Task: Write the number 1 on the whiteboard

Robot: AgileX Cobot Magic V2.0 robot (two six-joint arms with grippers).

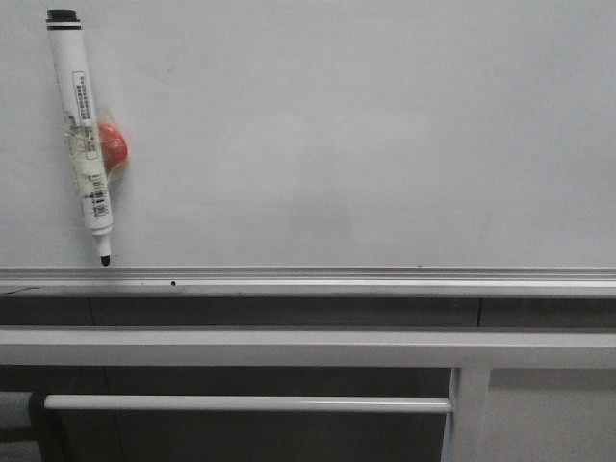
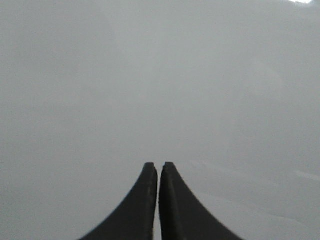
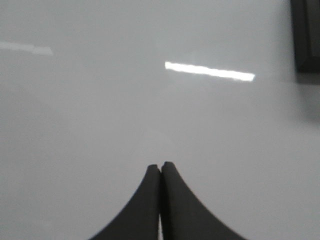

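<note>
Glossy white-grey whiteboard (image 1: pixel 366 144) bare, no stroke yet — my left pincer (image 2: pixel 158 166) and right pincer (image 3: pixel 160 165) are pressed together, empty. Next: take the white marker pen (image 1: pixel 83 135) (apparently magnet-hung).

The whiteboard (image 1: pixel 385 125) runs off the front view at twelve, three and nine o'clock, so its full extent can't be judged. The print and barcode on the marker (image 1: pixel 83 135) are too small to read, and the red blob (image 1: pixel 113 146) behind it is half covered by the barrel. Both wrist views are soft and featureless; the fingers (image 2: pixel 145 210) are cut off at six o'clock. In the right wrist view a dark shape (image 3: pixel 306 35) at two o'clock is clipped by the edge and can't be identified.
</note>
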